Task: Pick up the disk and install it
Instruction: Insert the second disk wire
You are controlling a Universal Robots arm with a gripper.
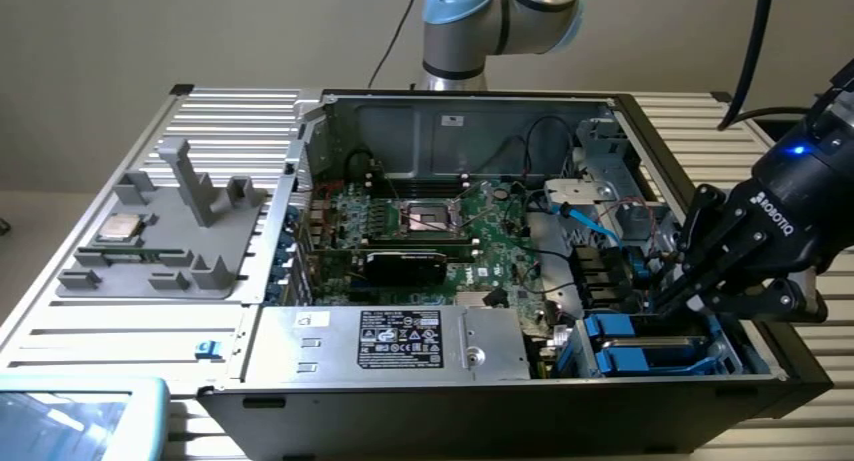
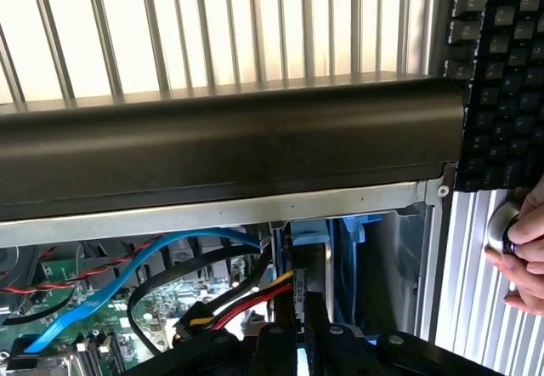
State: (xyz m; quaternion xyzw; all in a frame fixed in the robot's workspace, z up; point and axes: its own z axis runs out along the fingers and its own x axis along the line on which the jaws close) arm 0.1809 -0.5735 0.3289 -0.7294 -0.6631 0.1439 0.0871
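The arm (image 1: 501, 21) has silver-grey tube sections with pale blue joint caps. Its gripper (image 1: 687, 291) is matte black, marked ROBOTIQ in white, with a blue light glowing and black cable trailing above

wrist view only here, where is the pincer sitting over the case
Observer: The pincer is down at the drive bay, in the corner of the case on the exterior view's right.
Operator: anything in that bay
Observer: Blue rails lie stacked there, right under it. I cannot tell whether it grips them.
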